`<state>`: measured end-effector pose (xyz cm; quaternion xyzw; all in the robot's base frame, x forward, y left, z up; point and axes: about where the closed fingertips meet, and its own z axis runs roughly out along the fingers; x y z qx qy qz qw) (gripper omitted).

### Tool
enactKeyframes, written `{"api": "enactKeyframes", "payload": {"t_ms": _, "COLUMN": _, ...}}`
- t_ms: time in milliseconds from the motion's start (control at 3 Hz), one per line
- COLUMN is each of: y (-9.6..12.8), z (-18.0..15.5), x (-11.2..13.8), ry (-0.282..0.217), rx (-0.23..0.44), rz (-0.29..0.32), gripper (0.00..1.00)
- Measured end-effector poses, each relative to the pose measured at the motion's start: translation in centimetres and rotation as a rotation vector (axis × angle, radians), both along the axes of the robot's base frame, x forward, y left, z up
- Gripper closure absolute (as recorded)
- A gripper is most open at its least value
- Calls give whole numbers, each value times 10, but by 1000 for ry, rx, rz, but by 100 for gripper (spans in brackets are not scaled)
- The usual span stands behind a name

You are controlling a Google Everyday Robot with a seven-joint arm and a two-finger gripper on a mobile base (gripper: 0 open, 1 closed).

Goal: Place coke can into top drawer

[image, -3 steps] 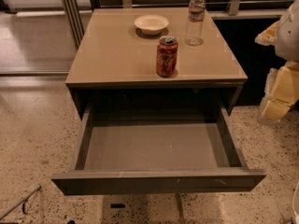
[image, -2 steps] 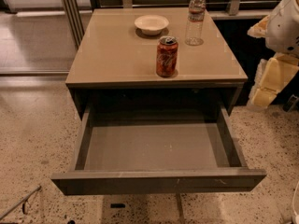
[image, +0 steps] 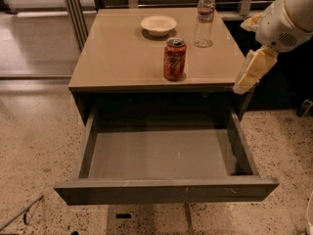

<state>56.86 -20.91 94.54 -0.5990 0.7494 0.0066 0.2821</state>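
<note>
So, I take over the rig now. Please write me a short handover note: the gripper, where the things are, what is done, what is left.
Gripper: beside the cabinet's right front corner, apart from the can and not holding it.
Coke can: upright on the tan cabinet top, near the front edge.
Top drawer: pulled open, with no can inside.
Done: the drawer is open.
Left: reach the can, grasp it, lift it and set it in the drawer.
The white bowl and water bottle stand behind the can; leave them there.

Red coke can [image: 174,59] w/ white script, grey top drawer [image: 161,156], cream hand [image: 254,71] at right
</note>
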Motion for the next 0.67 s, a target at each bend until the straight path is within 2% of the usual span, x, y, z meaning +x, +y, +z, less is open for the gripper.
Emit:
{"api": "enactKeyframes", "payload": {"t_ms": 333, "y": 17, "z": -9, "x": 43, "ry": -21, "rx": 151, "rz": -6, "gripper": 0}}
{"api": "enactKeyframes", "payload": {"t_ms": 667, "y": 41, "z": -13, "x": 71, "ry": -19, "rx": 287, "rz": -7, "gripper": 0}}
